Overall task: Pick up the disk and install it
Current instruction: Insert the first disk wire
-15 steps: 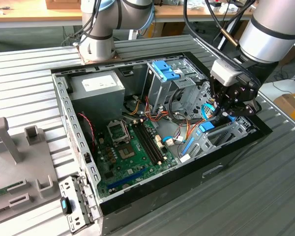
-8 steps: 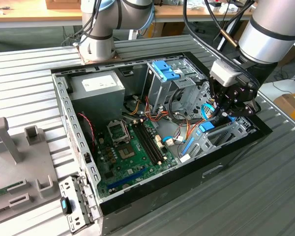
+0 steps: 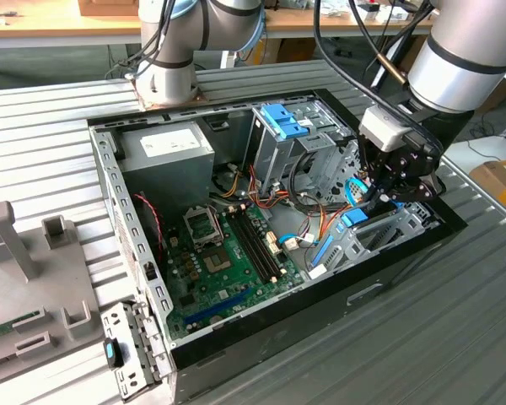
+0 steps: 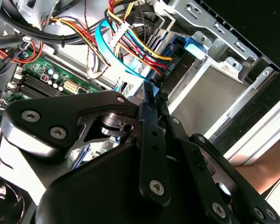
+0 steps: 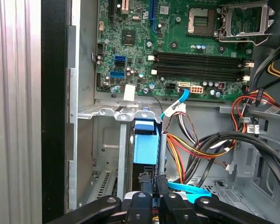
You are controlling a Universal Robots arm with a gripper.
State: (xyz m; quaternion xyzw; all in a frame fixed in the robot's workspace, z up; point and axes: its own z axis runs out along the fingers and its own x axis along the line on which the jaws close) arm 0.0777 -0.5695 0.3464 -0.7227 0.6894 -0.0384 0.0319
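The black two-fingered gripper [image 3: 379, 196] hung inside the open black desktop computer case [image 3: 388, 278], at the exterior view's right, over the grey metal drive cage [image 3: 388, 232]. Its fingers [image 5: 151, 186] stood close together in the first wrist view, but whether they clamped anything I cannot tell. The flat dark disk with bright blue plastic rails [image 5: 145, 144] sat upright in the cage slot, its blue end tab towards the green motherboard [image 5: 177, 46], just beyond the fingertips. A light-blue flat data cable [image 4: 113, 56] curved beside red, yellow and black power wires [image 4: 140, 44] near the disk.
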